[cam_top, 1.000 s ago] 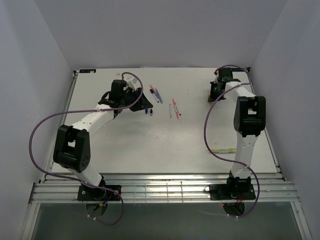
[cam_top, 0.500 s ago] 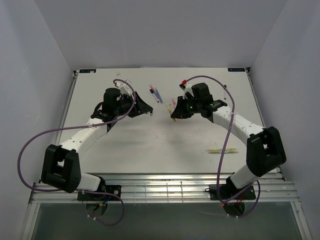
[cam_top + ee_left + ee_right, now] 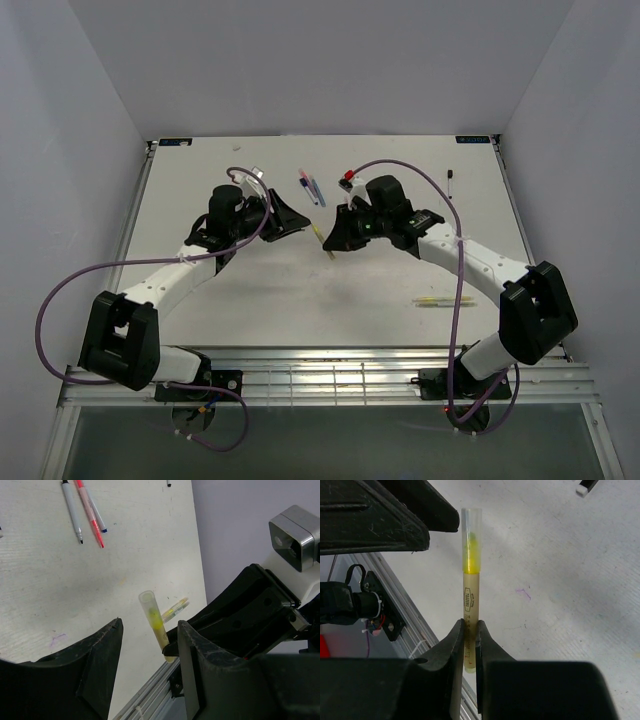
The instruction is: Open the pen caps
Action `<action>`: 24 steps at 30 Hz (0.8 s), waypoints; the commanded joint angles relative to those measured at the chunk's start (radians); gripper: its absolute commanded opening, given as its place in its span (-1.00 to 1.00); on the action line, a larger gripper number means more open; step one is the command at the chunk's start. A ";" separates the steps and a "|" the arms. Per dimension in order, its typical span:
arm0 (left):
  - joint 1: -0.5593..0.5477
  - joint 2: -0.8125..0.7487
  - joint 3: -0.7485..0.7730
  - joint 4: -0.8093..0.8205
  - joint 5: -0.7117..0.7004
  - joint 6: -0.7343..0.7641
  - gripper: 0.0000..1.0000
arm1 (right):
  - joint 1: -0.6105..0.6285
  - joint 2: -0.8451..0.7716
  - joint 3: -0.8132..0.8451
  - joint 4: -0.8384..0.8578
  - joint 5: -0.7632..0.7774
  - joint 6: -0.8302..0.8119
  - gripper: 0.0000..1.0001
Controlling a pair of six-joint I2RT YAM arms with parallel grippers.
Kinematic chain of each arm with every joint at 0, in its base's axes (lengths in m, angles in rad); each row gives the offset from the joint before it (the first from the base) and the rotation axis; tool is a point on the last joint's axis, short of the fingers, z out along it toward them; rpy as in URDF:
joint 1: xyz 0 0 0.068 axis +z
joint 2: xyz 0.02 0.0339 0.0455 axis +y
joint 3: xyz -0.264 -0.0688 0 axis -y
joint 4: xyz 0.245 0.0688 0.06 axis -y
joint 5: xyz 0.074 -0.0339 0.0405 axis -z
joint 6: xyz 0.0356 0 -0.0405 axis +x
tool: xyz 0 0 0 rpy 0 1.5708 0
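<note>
My right gripper [image 3: 469,627] is shut on the lower barrel of a yellow pen [image 3: 470,587], holding it above the table. A clear pen cap [image 3: 471,522] still covers its yellow tip. In the left wrist view that capped end [image 3: 151,611] stands between the spread fingers [image 3: 102,647] of my open left gripper [image 3: 150,625], with a gap on each side. From above, the left gripper [image 3: 301,222] and right gripper [image 3: 333,242] meet at mid-table with the pen [image 3: 323,241] between them.
Three pens [image 3: 312,188] lie together at the back centre of the white table [image 3: 280,290], with three others seen in the left wrist view. Yellow pens [image 3: 441,301] rest at the right front. A small black pen [image 3: 451,180] lies at the back right.
The right arm swung from the back right corner to mid-table, carrying the yellow pen. The left gripper opened wider and shifted slightly toward the pen's capped end.
</note>
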State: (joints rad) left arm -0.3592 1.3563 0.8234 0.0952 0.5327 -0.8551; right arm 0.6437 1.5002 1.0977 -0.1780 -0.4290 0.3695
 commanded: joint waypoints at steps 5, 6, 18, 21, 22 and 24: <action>-0.026 -0.011 0.019 0.041 0.010 -0.038 0.16 | 0.048 -0.005 0.054 0.054 -0.005 0.034 -0.85; -0.030 -0.003 0.016 0.041 0.006 -0.041 0.17 | 0.059 -0.003 0.062 0.058 -0.004 0.039 -0.85; -0.034 0.015 0.036 0.038 0.004 -0.044 -0.10 | 0.074 0.003 0.071 0.051 0.021 0.036 -0.85; -0.034 0.015 0.033 0.037 0.007 -0.047 -0.28 | 0.074 0.009 0.076 0.046 0.024 0.032 -0.85; -0.034 0.018 0.033 0.037 0.007 -0.047 -0.33 | 0.074 0.012 0.076 0.046 0.024 0.032 -0.85; -0.034 0.018 0.033 0.035 0.006 -0.047 -0.46 | 0.074 0.015 0.077 0.043 0.026 0.029 -0.84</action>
State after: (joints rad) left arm -0.3885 1.3750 0.8284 0.1188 0.5358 -0.9112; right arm 0.7139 1.5066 1.1328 -0.1547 -0.4171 0.4080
